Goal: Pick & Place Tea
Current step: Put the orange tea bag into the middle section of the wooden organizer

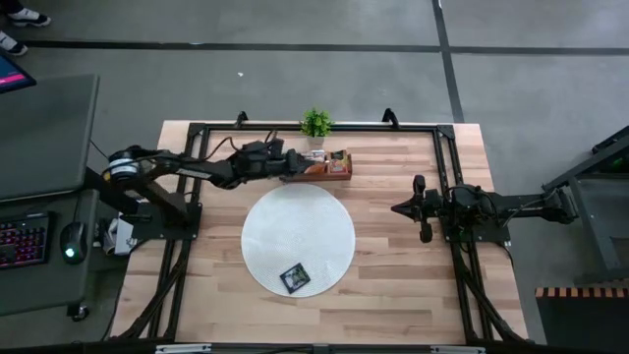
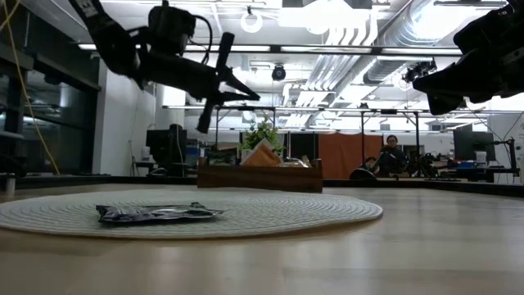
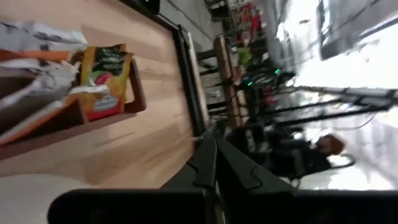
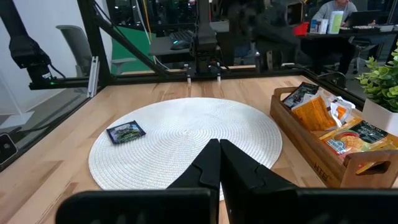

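One black tea sachet [image 1: 295, 277] lies flat on the near part of the round white mat [image 1: 298, 239]; it also shows in the right wrist view [image 4: 126, 132] and the low view [image 2: 155, 213]. Several orange, yellow, white and black sachets [image 4: 339, 121] stand in the brown wooden tray [image 1: 339, 172] past the mat's far edge. My left gripper [image 1: 298, 169] hovers shut and empty in the air at the tray's middle, its fingertips [image 3: 208, 142] together. My right gripper [image 1: 396, 208] waits shut and empty in the air right of the mat, pointing at it [image 4: 214, 144].
A small potted plant [image 1: 315, 123] stands just behind the tray at the table's far edge. Black frame rails [image 1: 447, 177] run along the table's sides. A person [image 2: 391, 156] sits far off in the room. Bare wood lies right of the mat and near it.
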### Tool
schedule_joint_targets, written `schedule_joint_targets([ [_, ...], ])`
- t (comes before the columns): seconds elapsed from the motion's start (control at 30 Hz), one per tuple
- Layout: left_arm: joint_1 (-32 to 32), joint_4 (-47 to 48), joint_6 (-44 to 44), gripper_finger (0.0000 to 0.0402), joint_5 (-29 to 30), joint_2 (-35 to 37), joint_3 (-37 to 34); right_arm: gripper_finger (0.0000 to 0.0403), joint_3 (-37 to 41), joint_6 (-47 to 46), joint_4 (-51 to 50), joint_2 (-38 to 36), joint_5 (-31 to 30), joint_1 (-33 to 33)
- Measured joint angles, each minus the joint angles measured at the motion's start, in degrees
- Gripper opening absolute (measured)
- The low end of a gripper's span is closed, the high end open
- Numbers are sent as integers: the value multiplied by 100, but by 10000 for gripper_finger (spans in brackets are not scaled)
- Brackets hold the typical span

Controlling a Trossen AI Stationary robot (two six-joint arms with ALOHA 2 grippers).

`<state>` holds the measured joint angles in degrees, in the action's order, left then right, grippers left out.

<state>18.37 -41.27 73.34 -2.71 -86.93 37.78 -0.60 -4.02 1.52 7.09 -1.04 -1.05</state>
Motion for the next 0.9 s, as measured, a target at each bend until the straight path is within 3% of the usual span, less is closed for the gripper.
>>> schedule_joint_targets([
  [0.37, -198, 2800, -1482, 1, -61, 914, 219, 1, 0, -1, 0, 2, -2, 1],
  [0.67, -190, 4205, -1883, 0, 341, 599, 747, 1, 0, 1, 0, 2, 0, -1],
  [0.9, -188, 4582, -2341, 0, 553, -19, 1417, 1, 0, -1, 0, 2, -2, 1],
])
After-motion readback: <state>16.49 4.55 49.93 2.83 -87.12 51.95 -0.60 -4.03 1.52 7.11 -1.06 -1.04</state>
